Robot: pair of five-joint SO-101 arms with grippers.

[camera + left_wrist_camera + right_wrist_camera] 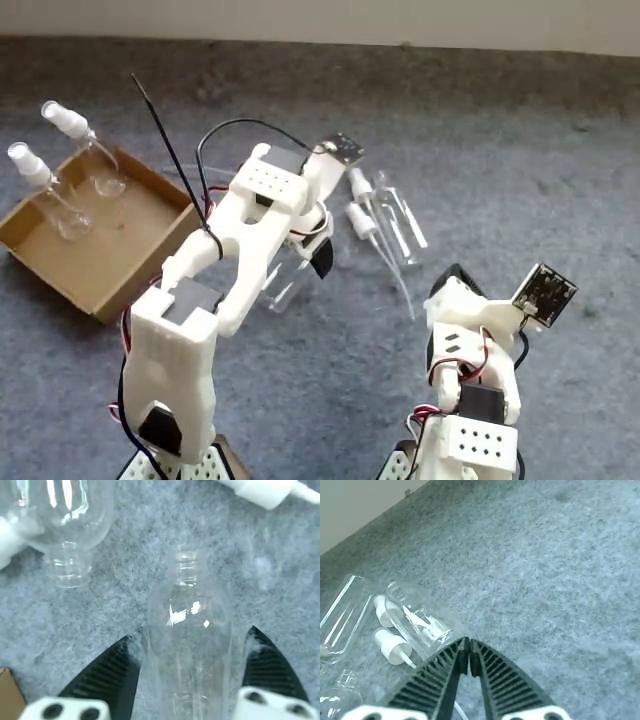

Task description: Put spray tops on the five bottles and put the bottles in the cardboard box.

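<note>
Capless bottle [187, 640] lies on the grey bench [520, 150], between the spread fingers of the left hand [190, 636], which seem not quite to touch it. Another open bottle [65, 525] lies just beside it, with a spray top [260, 490] near. Right hand [469, 647] is clenched, empty. Two capped bottles [55, 195] stand in the cardboard box [130, 255].

2 capped bottles [57, 195] stand in cardboard box [70, 275]; perhaps 3 open bottles [189, 640] outside.
</note>
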